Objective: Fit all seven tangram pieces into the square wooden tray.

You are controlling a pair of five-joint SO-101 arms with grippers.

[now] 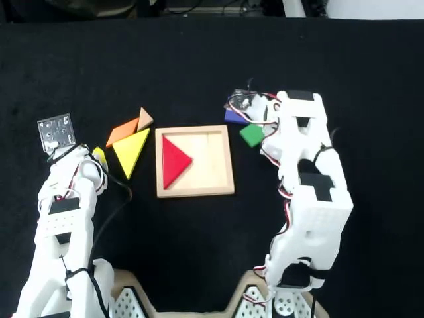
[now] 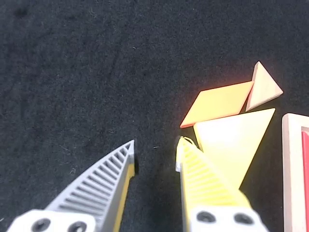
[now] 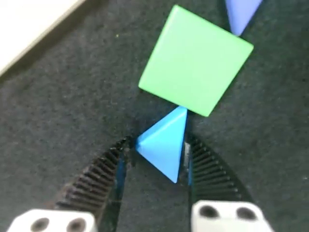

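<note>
Between the right gripper's (image 3: 157,142) fingers (image 3: 207,164) a small light-blue triangle (image 3: 164,150) is pinched, just beside the green square (image 3: 195,60), with a dark-blue piece (image 3: 241,12) beyond. The left gripper's (image 2: 156,142) fingers stand part open over the tabletop (image 1: 199,66) beside the yellow triangle (image 2: 231,140). The tray (image 1: 195,189) holds a red triangle (image 1: 172,161).

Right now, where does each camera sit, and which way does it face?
High view: fixed above the table, facing down on the wooden tray; left arm and right arm show.
Left wrist view: on the left arm, facing the yellow triangle; open left gripper shows.
Right wrist view: on the right arm, facing the green square; right gripper grips a blue triangle.
Shared: yellow triangle, in high and left wrist views.
</note>
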